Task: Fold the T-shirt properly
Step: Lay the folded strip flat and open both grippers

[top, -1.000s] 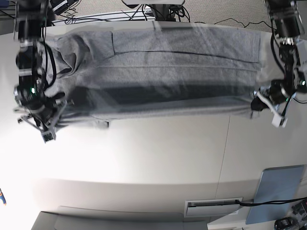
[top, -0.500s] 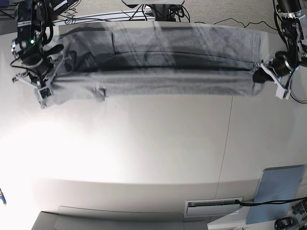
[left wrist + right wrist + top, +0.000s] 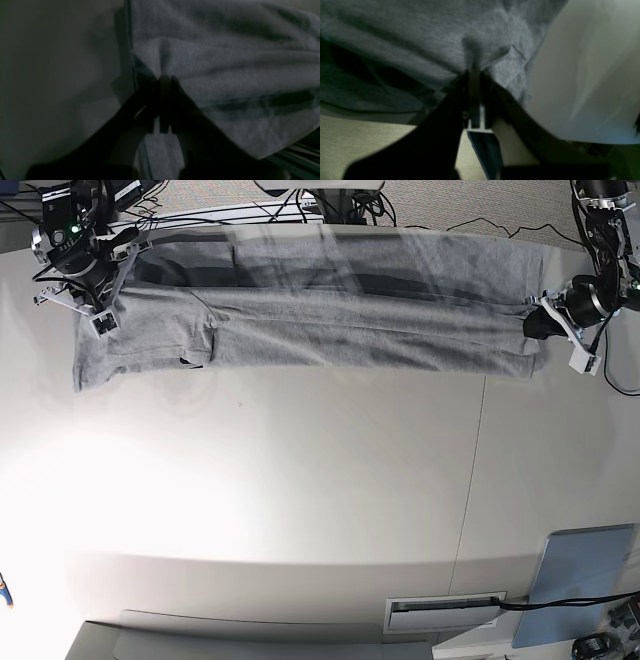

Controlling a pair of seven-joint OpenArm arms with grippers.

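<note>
We count one T-shirt [image 3: 350,330], two grippers, one tabletop [image 3: 320,480] and one grey-blue panel [image 3: 578,580].

The heather-grey T-shirt lies stretched in a long band between the two grippers, at the tabletop's far edge in the base view. One short sleeve [image 3: 195,340] shows, near the right gripper's end. We see no lettering on the visible side.

The right gripper [image 3: 95,300] sits at the base view's left end of the band. In its wrist view the right gripper [image 3: 473,75] has its jaws nearly together, pinching one small bunch of grey cloth; the rest of the T-shirt [image 3: 420,37] spreads above and to the left of the fingertips, and the white tabletop [image 3: 582,87] is off to the right of them.

The left gripper [image 3: 548,320] sits at the band's other end. Its wrist view is dark, but the left gripper [image 3: 165,80] is also narrow, clamped on one fold of the T-shirt [image 3: 225,62], with the cloth running above and to the right of the tips and bare tabletop [image 3: 62,75] to their left.

The grey-blue panel lies flat, well apart from both grippers, on the left gripper's side of the tabletop, at the edge opposite the T-shirt.
</note>
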